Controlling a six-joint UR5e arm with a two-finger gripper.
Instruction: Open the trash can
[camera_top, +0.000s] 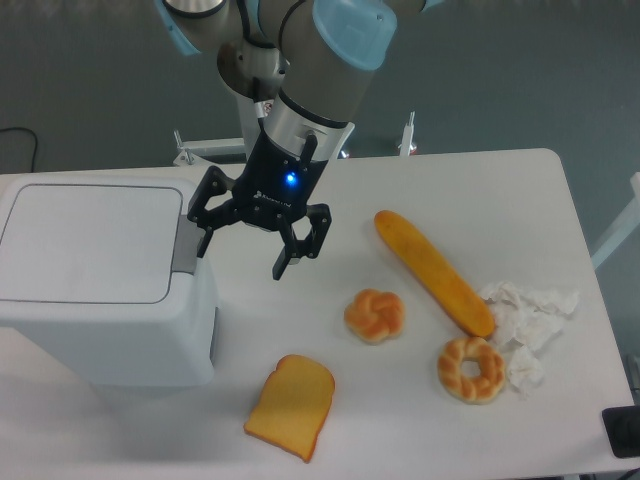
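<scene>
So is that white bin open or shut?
Shut: the trash can has its flat lid lying flush on top, with no gap showing.

End effector pointing down, fingers spread apart

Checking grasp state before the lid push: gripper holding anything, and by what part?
Nothing held. The gripper is open, empty between its fingers, hovering beside the grey button strip of the trash can, whose lid is closed.

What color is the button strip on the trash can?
Grey, on the white trash can, in the camera view.
</scene>
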